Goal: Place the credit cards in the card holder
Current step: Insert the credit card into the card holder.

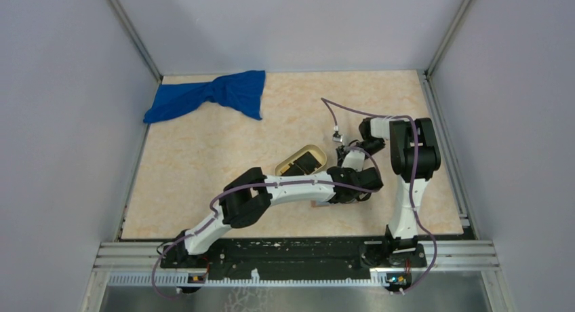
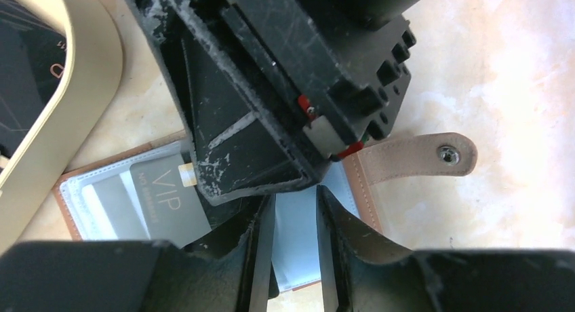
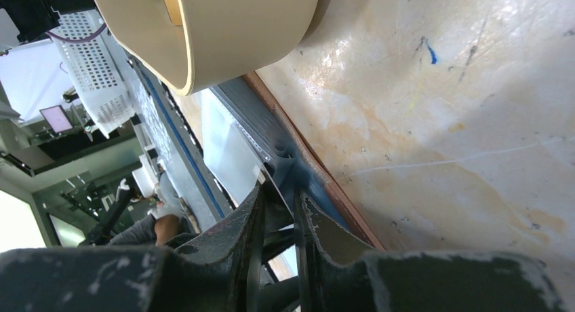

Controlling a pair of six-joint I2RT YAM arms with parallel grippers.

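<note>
The reddish-brown card holder (image 2: 95, 198) lies open on the table, blue-grey inside, its snap strap (image 2: 413, 156) out to the right. In the top view it is mostly hidden under both grippers (image 1: 317, 203). The grey card (image 2: 166, 198), marked VIP, lies over the holder's left half. My right gripper (image 3: 279, 213) is part open at the holder's pockets (image 3: 298, 166). My left gripper (image 2: 293, 247) hovers over the holder's middle, jaws a narrow gap apart with nothing between them. The black card (image 1: 302, 165) lies in the oval tray (image 1: 298, 150).
The tan tray's rim (image 2: 88, 74) touches the holder's far left corner and also shows in the right wrist view (image 3: 224, 27). A blue cloth (image 1: 217, 95) lies at the back left. Grey walls stand on three sides. The two grippers crowd each other over the holder.
</note>
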